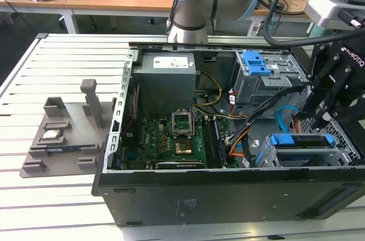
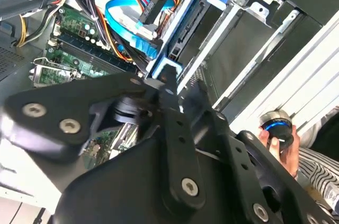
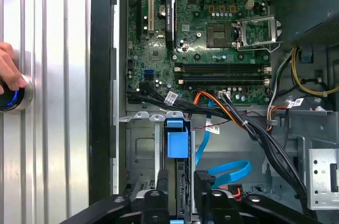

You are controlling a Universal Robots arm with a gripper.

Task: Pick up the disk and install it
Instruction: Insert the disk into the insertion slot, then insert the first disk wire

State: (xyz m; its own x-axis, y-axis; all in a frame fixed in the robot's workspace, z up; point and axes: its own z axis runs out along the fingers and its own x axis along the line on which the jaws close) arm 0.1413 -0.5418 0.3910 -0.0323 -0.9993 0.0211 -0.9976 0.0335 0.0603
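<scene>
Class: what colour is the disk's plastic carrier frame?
Blue, clearest on the disk in the first wrist view.

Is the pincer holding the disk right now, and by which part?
No, as far as the first wrist view shows. The pincer is open and empty, and the disk still stands on edge in the drive bay.

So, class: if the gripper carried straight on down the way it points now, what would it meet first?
Most likely the disk in its blue carrier, standing on edge in the drive bay directly under the gripper. Depth is unclear, so contact may already exist.
</scene>
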